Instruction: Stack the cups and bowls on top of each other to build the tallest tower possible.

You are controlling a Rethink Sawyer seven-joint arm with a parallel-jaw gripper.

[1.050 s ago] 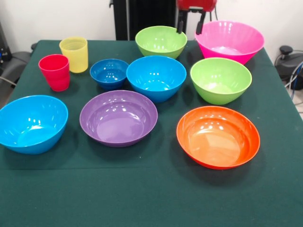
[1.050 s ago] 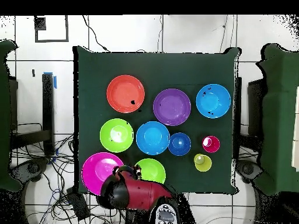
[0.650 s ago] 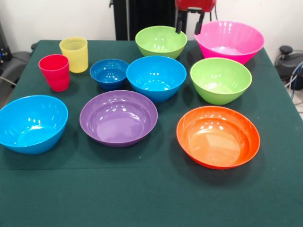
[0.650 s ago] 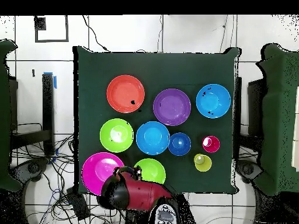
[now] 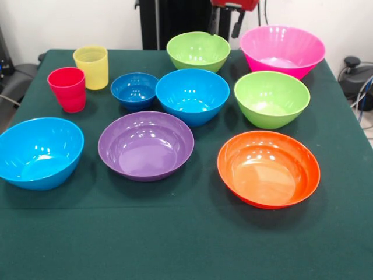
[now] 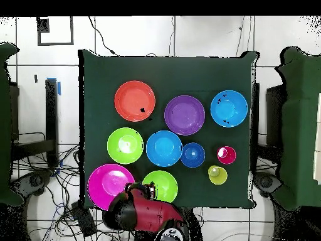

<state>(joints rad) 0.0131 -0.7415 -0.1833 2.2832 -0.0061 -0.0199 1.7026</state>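
All ten pieces stand apart on the green table [image 5: 186, 239], none stacked. The red cup [image 5: 67, 88] and yellow cup [image 5: 91, 67] are at the back left, beside the small dark blue bowl [image 5: 134, 90]. One light blue bowl [image 5: 192, 95] is in the middle and another [image 5: 39, 151] at the front left. The purple bowl [image 5: 145, 144] and orange bowl [image 5: 268, 168] sit in front. Lime green bowls [image 5: 198, 50] [image 5: 271, 98] and the pink bowl [image 5: 282, 51] are at the back right. My gripper [image 5: 225, 24] [image 6: 139, 187] hangs open and empty, high between the back green bowl and the pink one.
Cables and dark equipment [image 5: 356, 76] lie beyond the table's right edge. A black post [image 5: 175, 20] rises behind the table. Bare green cloth spans the front strip of the table.
The gripper has risen and shifted a little to the left in the front view, drawing back toward the table's far edge. No cup or bowl has moved.
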